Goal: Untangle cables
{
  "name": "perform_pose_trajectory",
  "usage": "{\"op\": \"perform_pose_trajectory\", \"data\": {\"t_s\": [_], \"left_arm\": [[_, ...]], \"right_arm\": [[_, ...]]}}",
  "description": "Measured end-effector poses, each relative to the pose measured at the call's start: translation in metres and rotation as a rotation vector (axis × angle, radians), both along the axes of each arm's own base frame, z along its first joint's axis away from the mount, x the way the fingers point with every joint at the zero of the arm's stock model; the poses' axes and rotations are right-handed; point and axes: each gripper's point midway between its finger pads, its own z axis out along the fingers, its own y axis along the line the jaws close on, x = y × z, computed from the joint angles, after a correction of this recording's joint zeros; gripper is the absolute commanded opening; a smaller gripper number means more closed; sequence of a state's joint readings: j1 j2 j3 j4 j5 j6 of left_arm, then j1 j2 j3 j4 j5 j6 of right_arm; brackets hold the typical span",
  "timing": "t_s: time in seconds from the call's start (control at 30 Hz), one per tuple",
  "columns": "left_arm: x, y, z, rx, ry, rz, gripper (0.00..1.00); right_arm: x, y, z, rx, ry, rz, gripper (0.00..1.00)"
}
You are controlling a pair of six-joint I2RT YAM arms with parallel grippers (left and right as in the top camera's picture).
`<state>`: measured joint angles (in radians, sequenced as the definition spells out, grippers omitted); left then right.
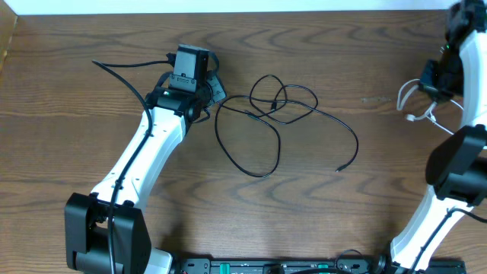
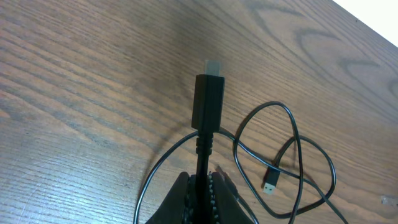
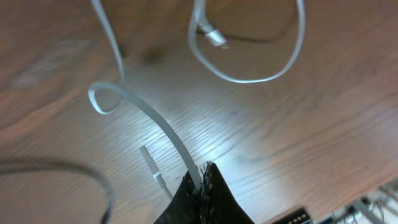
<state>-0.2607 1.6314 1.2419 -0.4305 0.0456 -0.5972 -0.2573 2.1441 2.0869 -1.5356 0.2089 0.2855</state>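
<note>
Bench (image 1: 319,221): brown wood, with both cables on it.
Left arm (image 1: 144,160): white and black. It reaches from the near left corner up to the left middle of the bench.
Right arm (image 1: 449,183): white and black. It stands along the right edge.
Black cable (image 1: 263,175): lies in loose loops in the middle of the bench. The loops cross each other. One end runs left to the left arm, and the other end lies free toward the right.
White cable (image 3: 165,129): curls at the far right by the right arm, well apart from the black loops.
Left hand (image 2: 200,180): fingers pressed together, clamped on the black cable just behind its big plug.
Right hand (image 3: 202,171): fingers pressed together, clamped on the white cable.
Big black plug (image 2: 208,102): sticks straight out past the left hand.
Small black plug (image 2: 270,185): lies flat on the bench inside a loop.
White plug (image 3: 212,36): hangs over the bench with a white loop around it.
</note>
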Motion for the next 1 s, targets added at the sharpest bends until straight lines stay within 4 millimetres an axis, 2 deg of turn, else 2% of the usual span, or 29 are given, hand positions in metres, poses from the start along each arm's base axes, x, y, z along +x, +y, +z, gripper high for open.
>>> {"op": "perform_pose_trajectory", "data": {"t_s": [0.23, 0.4, 0.57, 0.6, 0.7, 0.9, 1.0], "left_arm": [[0.000, 0.000, 0.000, 0.000, 0.000, 0.000, 0.07], [0.000, 0.000, 0.000, 0.000, 0.000, 0.000, 0.08], [0.000, 0.000, 0.000, 0.000, 0.001, 0.000, 0.08], [0.000, 0.000, 0.000, 0.000, 0.000, 0.000, 0.08], [0.000, 0.000, 0.000, 0.000, 0.000, -0.001, 0.07], [0.000, 0.000, 0.000, 0.000, 0.000, 0.000, 0.08], [0.000, 0.000, 0.000, 0.000, 0.000, -0.001, 0.08]], "right_arm": [[-0.034, -0.053, -0.043, -0.037, 0.074, -0.147, 0.02], [-0.050, -0.084, -0.056, -0.042, 0.063, -0.241, 0.05], [-0.041, -0.108, -0.060, -0.057, -0.015, -0.253, 0.57], [-0.037, -0.111, -0.061, -0.061, -0.033, -0.240, 0.64], [-0.023, -0.115, -0.061, -0.056, -0.083, -0.177, 0.73], [-0.005, -0.095, -0.064, 0.071, -0.141, 0.000, 0.80], [0.001, -0.087, -0.065, 0.121, -0.164, 0.065, 0.80]]}}
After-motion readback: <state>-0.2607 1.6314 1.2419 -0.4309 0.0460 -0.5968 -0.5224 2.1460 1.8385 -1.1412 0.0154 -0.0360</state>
